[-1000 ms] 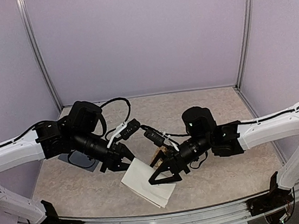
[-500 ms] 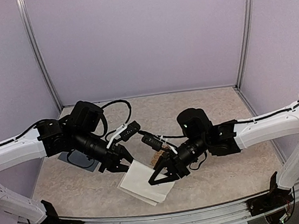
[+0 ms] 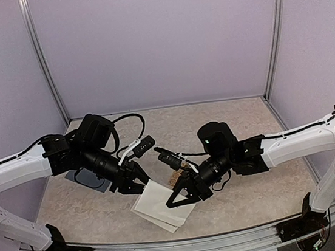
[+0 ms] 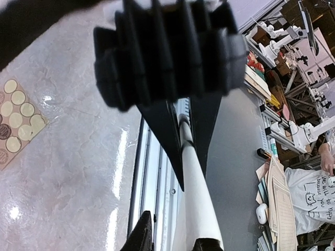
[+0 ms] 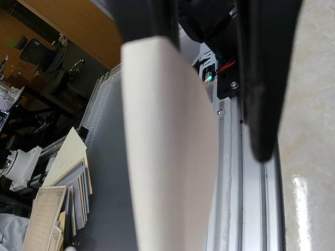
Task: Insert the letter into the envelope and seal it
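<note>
The letter (image 3: 160, 206), white side up, hangs well above the table's near middle between my two grippers. My left gripper (image 3: 142, 184) is opening at its upper left corner. In the left wrist view the curled sheet (image 4: 196, 198) fills the narrow gap between the dark fingers (image 4: 165, 130). My right gripper (image 3: 180, 198) is shut on the sheet's right edge. In the right wrist view the pale paper (image 5: 167, 157) covers one finger, and the other finger (image 5: 261, 94) stands beside it. The slate envelope (image 3: 74, 176) lies flat at the left, partly under my left arm.
A tan sheet of round stickers (image 3: 175, 177) lies on the table just behind the right gripper, and the left wrist view shows this sticker sheet (image 4: 18, 117) too. The metal rail at the table's near edge (image 3: 182, 246) runs just below the letter. Lilac walls close three sides.
My right gripper closed from wide open onto the letter's right edge. The letter shifted slightly left. The left arm barely moved.
</note>
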